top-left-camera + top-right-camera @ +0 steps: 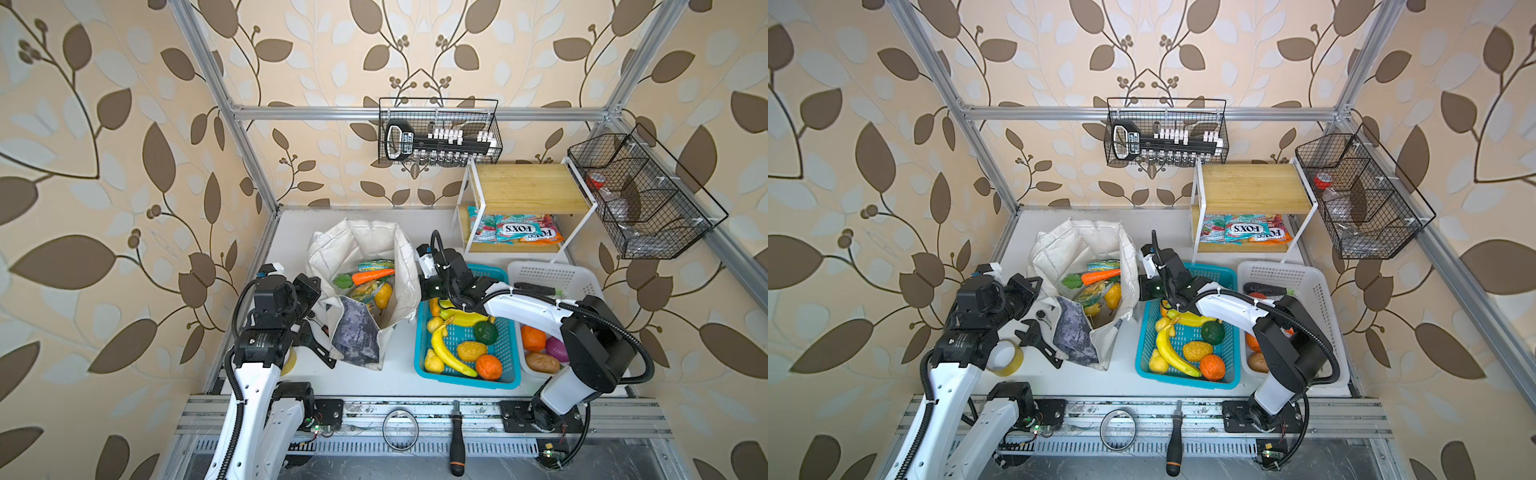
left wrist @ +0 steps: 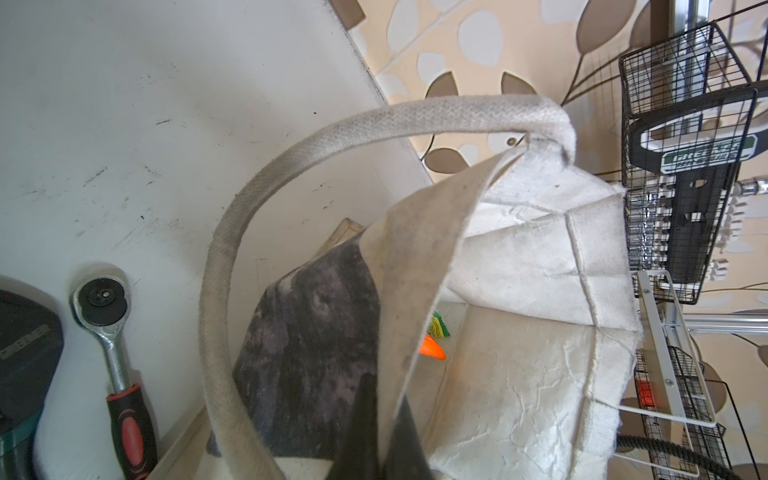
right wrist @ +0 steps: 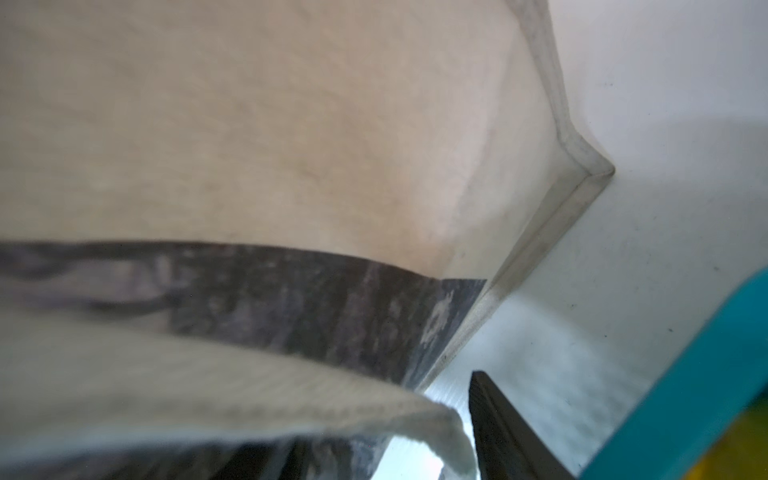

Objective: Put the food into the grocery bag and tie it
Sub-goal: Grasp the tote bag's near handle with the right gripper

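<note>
The off-white cloth grocery bag (image 1: 357,245) (image 1: 1075,245) stands open at mid-table. Inside lie the food items: a toy carrot (image 1: 372,276) (image 1: 1100,276), green-and-yellow snack packets (image 1: 376,265), and yellow toy fruit (image 1: 383,295). My left gripper (image 1: 322,305) (image 2: 384,432) is shut on the bag's near-left rim (image 2: 415,270), and a strap handle (image 2: 232,232) arches beside it. The carrot tip (image 2: 434,351) shows past the rim. My right gripper (image 1: 422,291) (image 3: 374,424) is at the bag's right wall. Its jaws stand apart, and a white strap (image 3: 291,399) lies loose between them.
A blue basket (image 1: 465,380) of toy fruit sits right of the bag, under the right arm, with a white basket (image 1: 552,274) beyond it. A shelf (image 1: 528,187) holds FOX'S packets (image 1: 519,228). A wrench (image 1: 1038,336), ratchet (image 2: 108,307) and tape roll (image 1: 1007,357) lie by the left arm.
</note>
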Robot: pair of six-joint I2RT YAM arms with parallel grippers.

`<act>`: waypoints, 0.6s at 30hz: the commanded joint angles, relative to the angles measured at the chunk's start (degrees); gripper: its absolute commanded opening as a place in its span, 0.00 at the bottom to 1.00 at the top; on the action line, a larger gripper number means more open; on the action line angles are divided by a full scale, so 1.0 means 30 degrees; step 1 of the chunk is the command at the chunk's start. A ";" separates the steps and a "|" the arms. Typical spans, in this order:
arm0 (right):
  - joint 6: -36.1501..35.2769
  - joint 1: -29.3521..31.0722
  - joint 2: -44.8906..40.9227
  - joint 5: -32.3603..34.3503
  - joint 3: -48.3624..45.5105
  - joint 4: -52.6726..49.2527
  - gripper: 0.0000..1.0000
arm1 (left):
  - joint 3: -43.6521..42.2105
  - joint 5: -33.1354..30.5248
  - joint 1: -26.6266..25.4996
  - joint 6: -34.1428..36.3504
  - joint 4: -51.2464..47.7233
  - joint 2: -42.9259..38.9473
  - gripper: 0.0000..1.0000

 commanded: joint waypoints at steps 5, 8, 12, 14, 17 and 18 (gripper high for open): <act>0.0440 0.0053 0.0432 0.0468 -0.1074 0.3253 0.47 | -0.0440 0.0361 -0.0173 0.0481 0.0447 -0.0215 0.00; 0.0389 0.0128 0.1010 0.0185 -0.1017 0.3937 0.44 | -0.0461 0.0358 -0.0162 0.0448 0.0509 -0.0186 0.00; 0.0751 0.0056 0.1253 -0.0187 -0.1284 0.4645 0.27 | -0.0332 0.0463 -0.0131 0.0507 0.0314 -0.0215 0.00; 0.0761 0.0029 0.0338 -0.0119 -0.1726 0.4612 0.19 | -0.0266 0.0510 -0.0135 0.0507 0.0255 -0.0266 0.00; 0.0166 0.0014 -0.1526 0.0268 -0.1681 0.2979 0.00 | -0.0154 0.0476 -0.0123 0.0851 0.0334 -0.0318 0.00; -0.0084 -0.0032 -0.2245 0.0449 -0.1513 0.2105 0.00 | -0.0074 0.0488 -0.0123 0.0946 0.0341 -0.0303 0.00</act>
